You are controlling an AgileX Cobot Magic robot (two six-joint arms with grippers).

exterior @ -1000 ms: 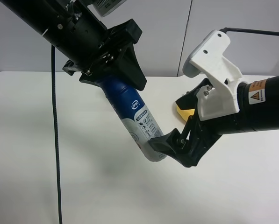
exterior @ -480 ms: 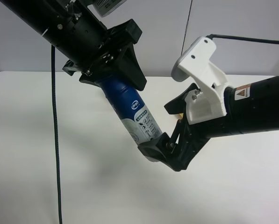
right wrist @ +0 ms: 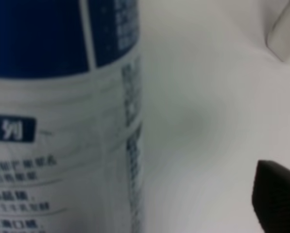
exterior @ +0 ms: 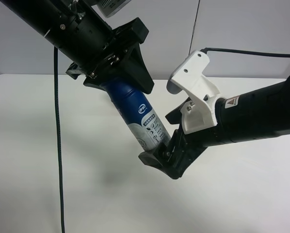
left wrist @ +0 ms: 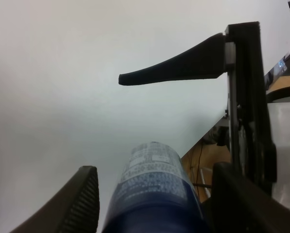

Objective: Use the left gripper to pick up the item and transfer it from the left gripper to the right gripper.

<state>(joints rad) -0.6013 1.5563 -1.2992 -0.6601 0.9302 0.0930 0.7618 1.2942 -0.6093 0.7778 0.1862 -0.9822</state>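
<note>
Dk-blue/silver tall cyl. can (exterior: pixel 144 121) tilted, off table | all-black L gripper (exterior: pixel 120 82) clamped on its blue top | white-housed R gripper (exterior: pixel 158 139) jaws wide, straddling lower end, not gripping

White table (exterior: pixel 38 160) (matte), grey wall (exterior: pixel 247 29).

White table (exterior: pixel 28 145) before pale grey panelled wall (exterior: pixel 242 29).
</note>
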